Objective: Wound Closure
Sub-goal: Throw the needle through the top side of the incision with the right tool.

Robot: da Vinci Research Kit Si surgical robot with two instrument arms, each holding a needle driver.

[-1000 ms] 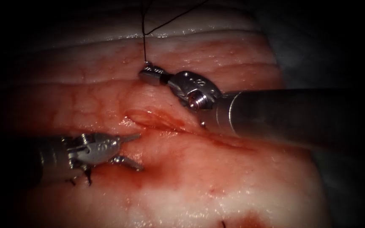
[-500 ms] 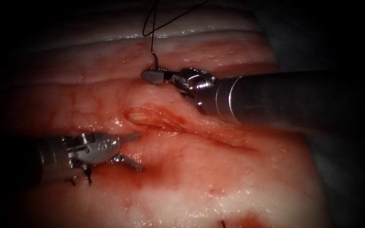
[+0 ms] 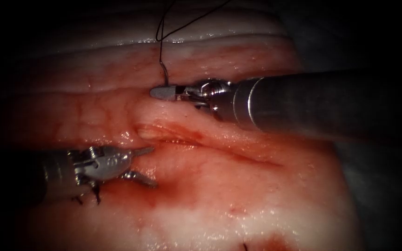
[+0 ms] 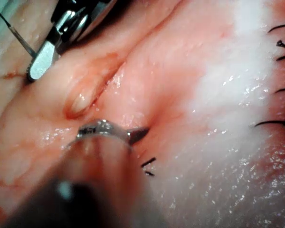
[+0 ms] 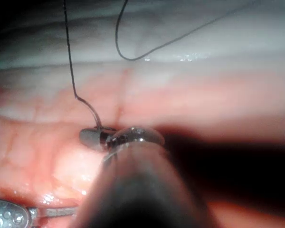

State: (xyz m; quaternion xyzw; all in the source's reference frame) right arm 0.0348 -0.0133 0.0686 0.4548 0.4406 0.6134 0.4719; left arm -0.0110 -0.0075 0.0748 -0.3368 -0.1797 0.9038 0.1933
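Right tool (image 3: 161, 93): jaws pinching needle (image 5: 94, 113) near its thread (image 3: 160, 51) end, above cut (image 3: 201, 139). Left tool (image 3: 145, 165): jaws spread, empty, on tissue (image 3: 257, 195).

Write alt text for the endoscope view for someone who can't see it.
The right gripper, entering from the right, is shut on the needle above the cut in the tissue, with dark thread running upward. The left gripper rests open and holds nothing, left of the cut.
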